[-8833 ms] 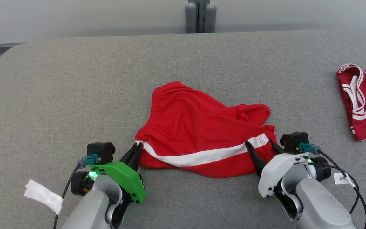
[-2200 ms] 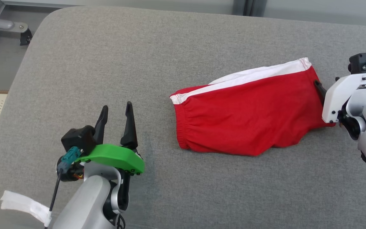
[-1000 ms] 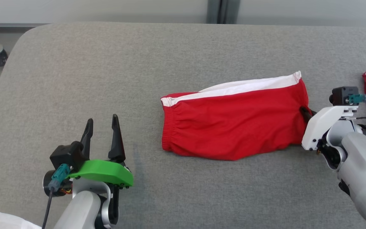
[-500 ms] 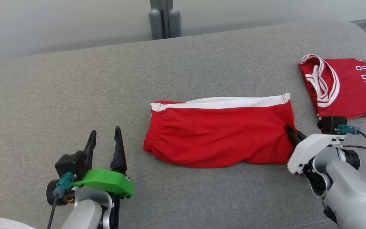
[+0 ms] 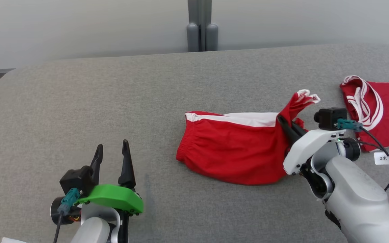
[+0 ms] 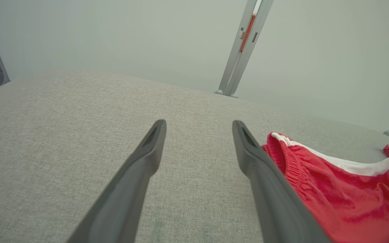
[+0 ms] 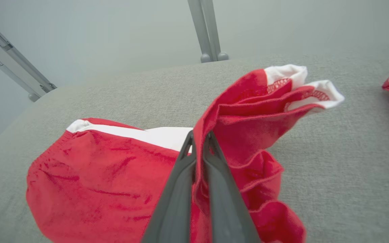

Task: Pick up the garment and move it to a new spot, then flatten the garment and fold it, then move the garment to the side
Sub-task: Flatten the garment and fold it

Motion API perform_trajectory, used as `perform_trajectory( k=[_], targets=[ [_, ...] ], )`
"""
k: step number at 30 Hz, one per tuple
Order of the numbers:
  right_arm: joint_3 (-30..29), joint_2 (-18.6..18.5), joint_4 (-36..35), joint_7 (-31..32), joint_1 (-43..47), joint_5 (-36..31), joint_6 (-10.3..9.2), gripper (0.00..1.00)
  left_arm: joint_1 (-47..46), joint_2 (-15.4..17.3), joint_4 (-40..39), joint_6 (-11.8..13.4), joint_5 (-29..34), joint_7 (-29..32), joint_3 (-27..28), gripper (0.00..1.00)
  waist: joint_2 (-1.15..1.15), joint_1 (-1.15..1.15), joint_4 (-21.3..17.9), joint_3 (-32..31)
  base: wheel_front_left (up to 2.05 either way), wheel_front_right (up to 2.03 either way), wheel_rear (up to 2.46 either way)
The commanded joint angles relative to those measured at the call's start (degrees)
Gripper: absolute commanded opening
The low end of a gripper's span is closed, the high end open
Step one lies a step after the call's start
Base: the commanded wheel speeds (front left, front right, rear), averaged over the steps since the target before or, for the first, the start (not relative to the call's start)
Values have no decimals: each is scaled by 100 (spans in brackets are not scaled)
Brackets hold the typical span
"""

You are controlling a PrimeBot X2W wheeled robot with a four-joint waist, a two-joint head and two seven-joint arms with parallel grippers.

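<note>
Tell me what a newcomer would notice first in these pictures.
Red shorts lie right of centre on the grey surface, their right end bunched in the shut right gripper. A red jersey lies at the far right, and the open left gripper stands apart at lower left.

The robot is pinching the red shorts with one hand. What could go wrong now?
The right gripper pinches only one bunched end of the red shorts, so the fold might come undone if it lifts.
The red jersey lies close beside that end; the shorts could land on it or drag it.
The left gripper is open and apart from the cloth, so nothing steadies the other end.
</note>
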Motion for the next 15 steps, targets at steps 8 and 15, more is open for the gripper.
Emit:
perform_trajectory(
  k=[8,15],
  targets=[
    [208,439,-647,627,28,-282,1,0,133,-86,-41,-48,93,0,51,100,0,0,794,-142,0,0,0],
    [343,676,-470,1000,85,-494,0,0,64,-154,-57,-88,125,0,127,100,0,0,1071,-27,0,0,0]
  ],
)
